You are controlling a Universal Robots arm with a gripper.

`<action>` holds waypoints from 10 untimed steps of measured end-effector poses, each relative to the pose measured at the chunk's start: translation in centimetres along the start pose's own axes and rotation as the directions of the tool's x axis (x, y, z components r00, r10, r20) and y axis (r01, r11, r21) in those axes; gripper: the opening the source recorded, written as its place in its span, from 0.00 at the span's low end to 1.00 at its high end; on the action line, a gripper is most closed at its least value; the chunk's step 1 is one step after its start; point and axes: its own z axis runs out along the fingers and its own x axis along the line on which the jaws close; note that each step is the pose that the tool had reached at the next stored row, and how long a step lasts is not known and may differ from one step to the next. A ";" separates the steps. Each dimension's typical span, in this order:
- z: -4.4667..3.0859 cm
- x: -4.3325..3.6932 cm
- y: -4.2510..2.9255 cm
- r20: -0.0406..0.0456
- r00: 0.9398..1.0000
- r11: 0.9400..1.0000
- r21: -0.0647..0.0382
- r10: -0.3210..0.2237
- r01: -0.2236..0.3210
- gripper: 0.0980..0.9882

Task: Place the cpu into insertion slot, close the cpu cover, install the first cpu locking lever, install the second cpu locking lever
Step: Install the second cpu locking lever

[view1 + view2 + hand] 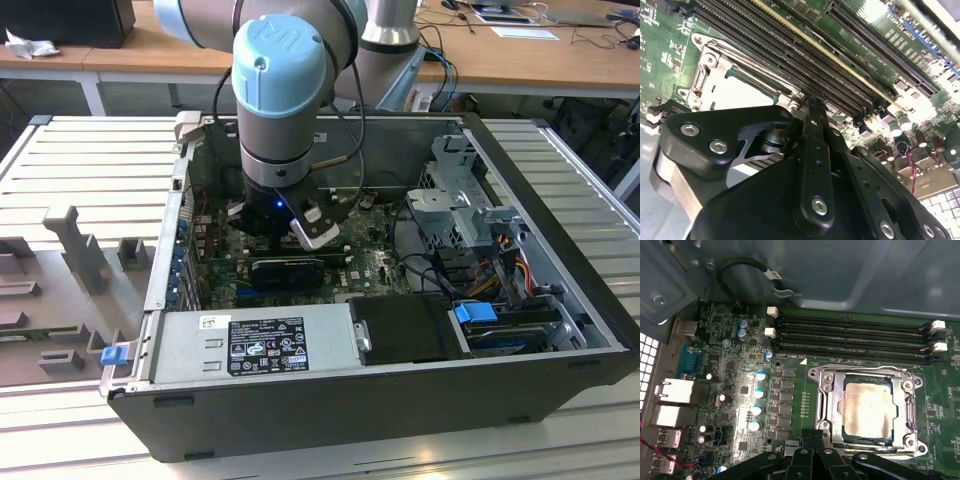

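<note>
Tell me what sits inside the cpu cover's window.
Through the cpu cover window, the cpu shows its pale metal top, seated in the insertion slot. The chip hides the slot's contact field.

One chip [870,411] under one metal cover [828,405]; four long memory slots [850,340] at twelve o'clock; one gripper [812,447] at six.

Tool [812,450] low, fingers closed together
</note>
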 end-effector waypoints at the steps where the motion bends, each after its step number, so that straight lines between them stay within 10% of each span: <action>1: -0.02 0.01 0.01 0.000 1.000 1.000 -0.001 0.000 0.000 0.01; 10: -3.49 -0.03 0.97 0.000 1.000 1.000 -0.003 0.000 0.000 0.01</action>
